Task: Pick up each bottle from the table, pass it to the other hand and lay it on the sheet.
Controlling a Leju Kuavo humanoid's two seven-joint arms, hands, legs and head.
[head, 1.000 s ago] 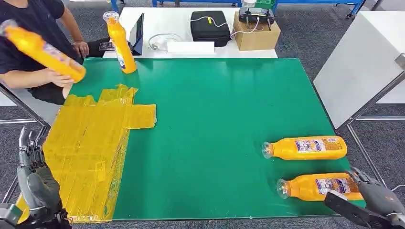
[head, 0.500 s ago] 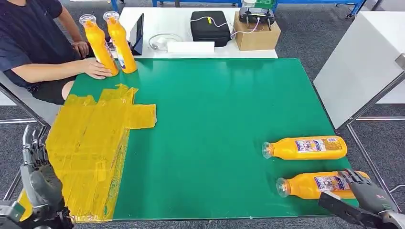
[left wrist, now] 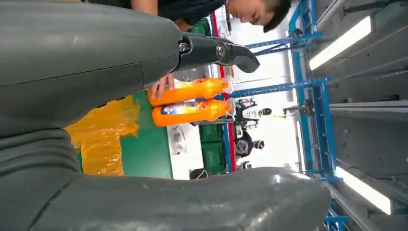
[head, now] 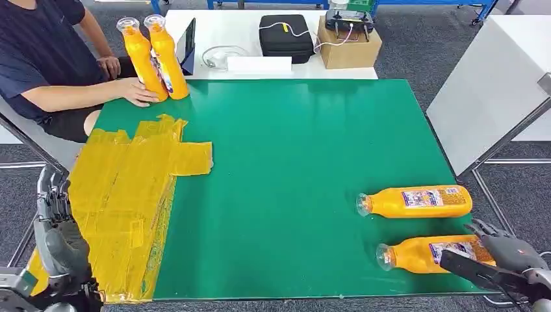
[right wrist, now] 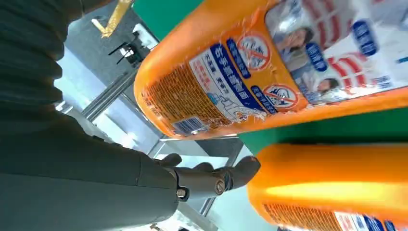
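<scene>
At 5 o'clock: near bottle (head: 429,253) on table (head: 292,149), right hand (head: 497,257) spread beside it, not grasping.
Left hand (head: 55,227): released.
Sheet (head: 123,195): bare.
Progress: far bottle (head: 416,201) also waiting.

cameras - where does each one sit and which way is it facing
Head view: high on the body, looking down at the green table; left hand and right hand show.
Left wrist view: behind the left hand, facing two upright bottles; the head view shows them too.
Right wrist view: behind the right hand, close on the lying bottles.
</scene>
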